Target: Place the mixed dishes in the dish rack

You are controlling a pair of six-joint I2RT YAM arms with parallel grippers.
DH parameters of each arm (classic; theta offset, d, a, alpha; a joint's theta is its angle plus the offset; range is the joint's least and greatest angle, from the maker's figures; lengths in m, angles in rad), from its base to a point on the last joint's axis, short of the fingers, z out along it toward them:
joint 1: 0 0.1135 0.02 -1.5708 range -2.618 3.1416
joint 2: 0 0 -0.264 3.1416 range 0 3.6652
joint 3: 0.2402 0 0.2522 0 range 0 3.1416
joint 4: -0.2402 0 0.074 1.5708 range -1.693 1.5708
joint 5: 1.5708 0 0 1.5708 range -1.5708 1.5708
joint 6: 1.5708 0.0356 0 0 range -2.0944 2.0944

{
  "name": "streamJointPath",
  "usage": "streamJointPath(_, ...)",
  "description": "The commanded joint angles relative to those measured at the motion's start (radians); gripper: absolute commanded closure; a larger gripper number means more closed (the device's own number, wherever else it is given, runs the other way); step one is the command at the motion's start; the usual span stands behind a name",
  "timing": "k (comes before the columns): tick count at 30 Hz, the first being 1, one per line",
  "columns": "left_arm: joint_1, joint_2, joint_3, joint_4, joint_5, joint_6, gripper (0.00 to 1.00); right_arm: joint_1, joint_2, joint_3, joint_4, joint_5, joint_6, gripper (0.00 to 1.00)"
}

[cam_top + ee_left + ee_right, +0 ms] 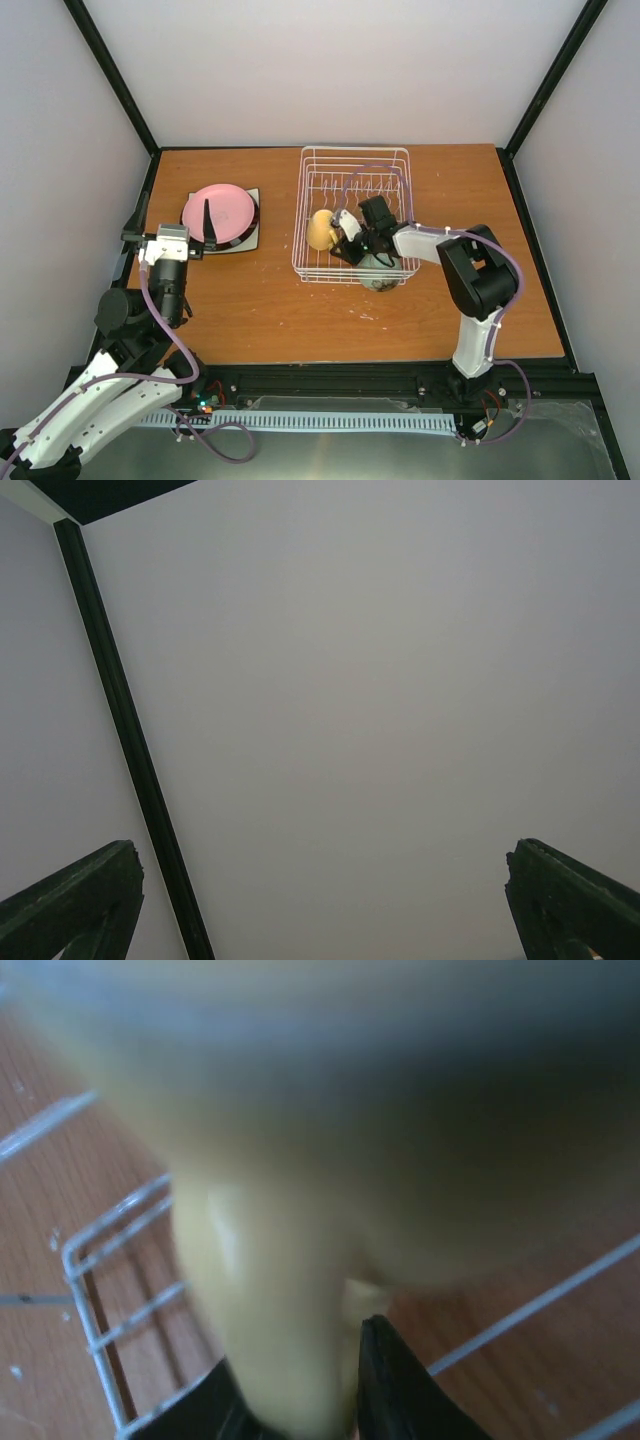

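Left side of the surface [250,320], orange-brown wood grain, smooth. The left tool [173,215] hangs released, its two dark fingers splayed wide. The left wrist view shows them at the two bottom corners with only pale wall between them; nothing is held.

Just right of it is one stack of three plates. On top is the pink round plate [222,210], glossy with a raised rim. Under it the dark brown round plate [256,213] shows only as a thin crescent. The cream square plate [247,243] is at the bottom, its corners poking out. None of the three is in the rack.

Centre-right is one dish rack [355,150], a rectangle of thin white wire with a row of upright tines along its far part. One yellow mug [320,232], glazed and rounded, sits inside at the near left.

The right tool [340,240] reaches into the rack from the right, at the mug. In the right wrist view its fingers [400,1390] stand on either side of a narrow, blurred yellow part of the mug. I cannot tell whether they clamp it or merely flank it.

One grey-green rounded dish [380,280] sits at the rack's near right edge. I cannot tell whether it is inside or outside the wire.
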Motion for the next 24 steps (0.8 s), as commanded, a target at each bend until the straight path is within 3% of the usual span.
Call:
streamJointPath(1,0.009,-0.004,0.028,0.011,-0.009,0.032,0.00,0.010,0.049,-0.033,-0.128,0.007,0.028,0.78)
streamJointPath(9,0.010,0.012,0.031,0.028,0.000,0.040,0.00,0.010,-0.001,-0.065,-0.118,0.029,0.055,0.72)
streamJointPath(15,0.010,0.010,0.039,0.031,0.001,0.041,0.00,0.004,-0.097,-0.110,-0.065,0.069,0.059,0.97)
streamJointPath(24,0.011,0.004,0.040,0.026,-0.006,0.043,0.00,-0.001,-0.157,-0.112,-0.091,0.029,0.054,0.97)
